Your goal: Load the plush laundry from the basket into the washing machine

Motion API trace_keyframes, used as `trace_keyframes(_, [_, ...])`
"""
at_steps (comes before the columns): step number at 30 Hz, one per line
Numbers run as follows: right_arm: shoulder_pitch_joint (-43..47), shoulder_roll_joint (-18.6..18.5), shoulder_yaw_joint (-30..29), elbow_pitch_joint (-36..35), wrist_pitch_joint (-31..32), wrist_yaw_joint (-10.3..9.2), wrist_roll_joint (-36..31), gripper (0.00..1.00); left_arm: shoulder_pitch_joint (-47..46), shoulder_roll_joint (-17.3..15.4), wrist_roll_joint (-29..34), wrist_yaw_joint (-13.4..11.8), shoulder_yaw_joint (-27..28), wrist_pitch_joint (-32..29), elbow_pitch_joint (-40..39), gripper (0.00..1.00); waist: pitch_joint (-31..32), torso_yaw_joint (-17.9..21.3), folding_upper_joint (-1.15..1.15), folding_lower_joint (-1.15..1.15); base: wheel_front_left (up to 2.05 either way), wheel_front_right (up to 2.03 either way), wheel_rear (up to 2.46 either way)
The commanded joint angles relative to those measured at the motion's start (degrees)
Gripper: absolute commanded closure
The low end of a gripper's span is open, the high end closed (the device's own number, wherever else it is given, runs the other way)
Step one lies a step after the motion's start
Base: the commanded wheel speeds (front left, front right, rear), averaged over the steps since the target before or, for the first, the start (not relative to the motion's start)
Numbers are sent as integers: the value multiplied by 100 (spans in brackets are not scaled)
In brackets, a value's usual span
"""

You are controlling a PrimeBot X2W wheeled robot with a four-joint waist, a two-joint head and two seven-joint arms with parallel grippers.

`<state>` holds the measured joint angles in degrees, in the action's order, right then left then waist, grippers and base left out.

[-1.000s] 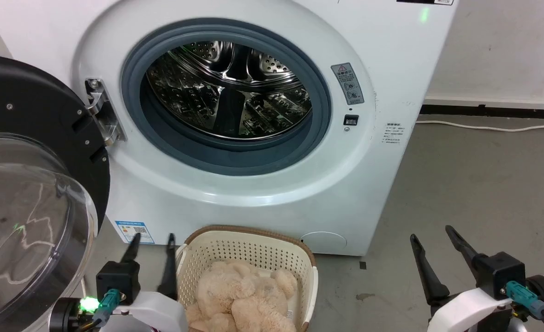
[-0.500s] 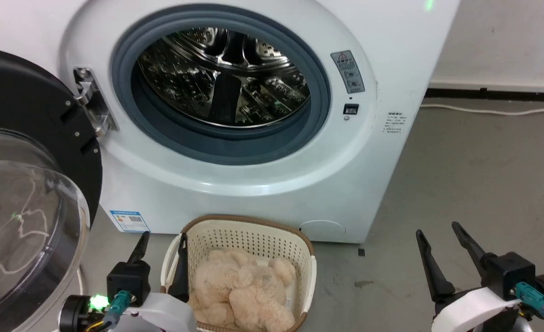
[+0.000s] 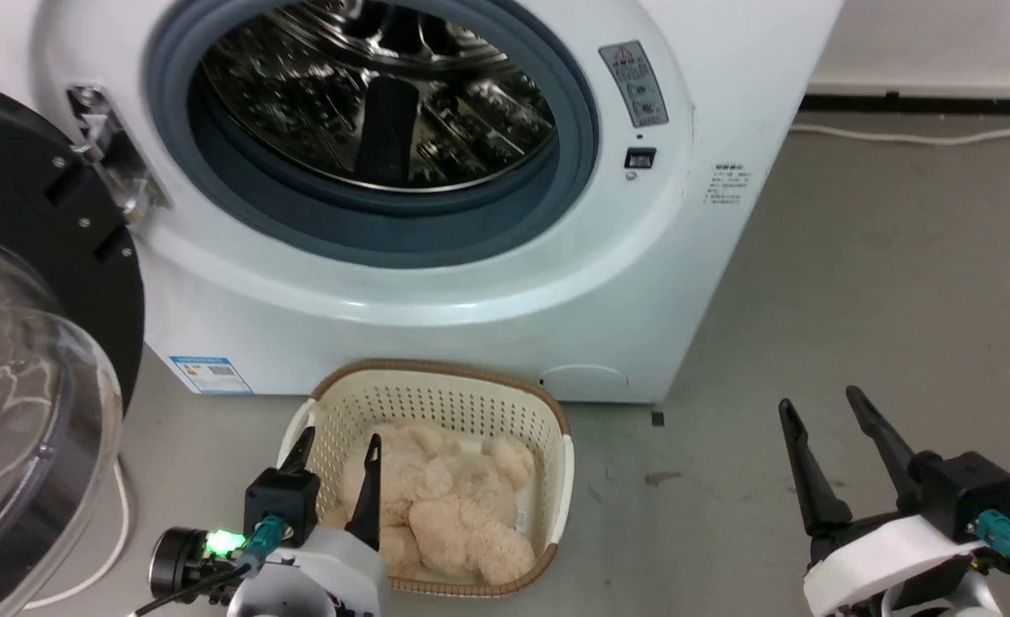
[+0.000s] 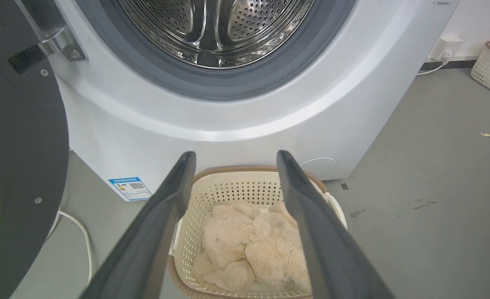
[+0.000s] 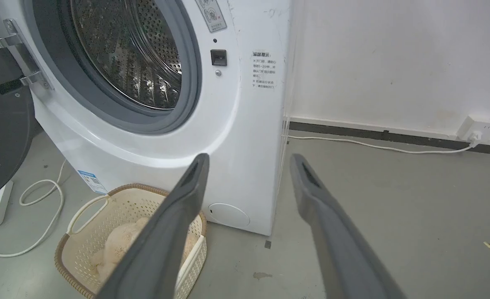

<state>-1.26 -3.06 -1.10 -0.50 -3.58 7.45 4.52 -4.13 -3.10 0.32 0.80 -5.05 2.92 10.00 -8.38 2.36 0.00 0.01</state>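
Grey floor [image 3: 856,257] bears the basket [image 3: 436,367]; plush laundry [image 3: 445,506] seems soft, light: pinch a raised lump. Nearby, left end effector [image 3: 339,437] gapes.

The plush laundry [image 3: 446,516] is cream-beige, the perforated basket [image 3: 436,401] cream and brown-rimmed, the washing machine [image 3: 470,338] white.

Fluffy cream-beige plush laundry bundle [image 3: 449,514]: lumpy, long-piled, heaped low inside rounded cream perforated plastic basket [image 3: 436,368] with brown woven-look rim and white handles. Stands upright on grey floor [image 3: 856,283], just in front of large white front-loading washing machine [image 3: 487,296]. Gapes open there: shiny perforated steel drum [image 3: 299,94] exposed within grey rubber seal [image 3: 410,233], black-rimmed clear bubble door [image 3: 16,411] swung out left.
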Motion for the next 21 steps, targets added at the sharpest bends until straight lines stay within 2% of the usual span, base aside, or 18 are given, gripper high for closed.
trace_keyframes(1, [-121, 5, -10, 5, -51, 1, 54, 0, -134, -33, -9, 37, -47, 51, 105, 0, -92, 49, 0, -1, 0, 0, 0])
trace_keyframes(21, [-467, 8, 39, 73, -290, 1, 436, 0, -1077, -136, -162, 178, -321, -8, 1784, 0, -929, 439, 0, -1, 0, 0, 0])
